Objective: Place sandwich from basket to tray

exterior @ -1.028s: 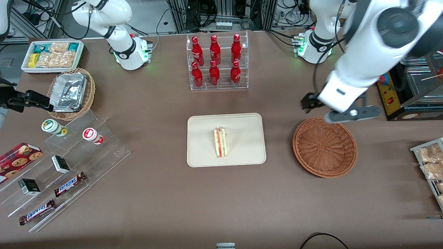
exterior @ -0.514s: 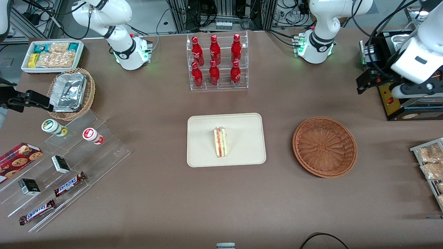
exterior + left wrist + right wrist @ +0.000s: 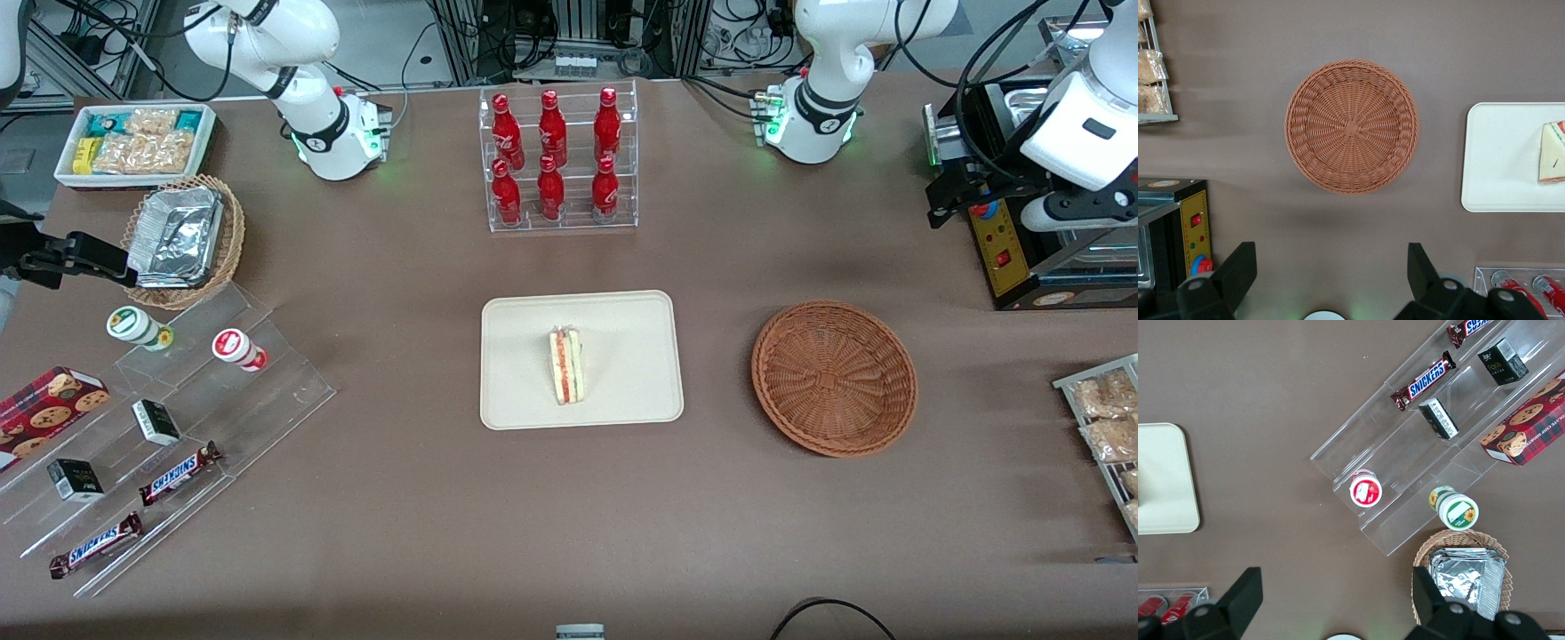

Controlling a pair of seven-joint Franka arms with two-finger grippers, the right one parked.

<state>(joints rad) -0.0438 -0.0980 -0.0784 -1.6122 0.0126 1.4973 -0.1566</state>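
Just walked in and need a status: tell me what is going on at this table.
The sandwich lies on the cream tray, so the move looks done. The reddish-brown basket is empty. The left arm's gripper is open, holds nothing, and hangs high at the working arm's end of the table.

A clear rack of six red bottles (image 3: 558,160) stands at the top middle of the frame. In the upper corner toward the parked arm's end sits a white snack bin (image 3: 135,142), with a foil-filled pale wicker basket (image 3: 182,240) just below it. Lower in the frame, a clear stepped stand (image 3: 267,391) carries Snickers bars (image 3: 178,473) and a cookie box (image 3: 49,404).
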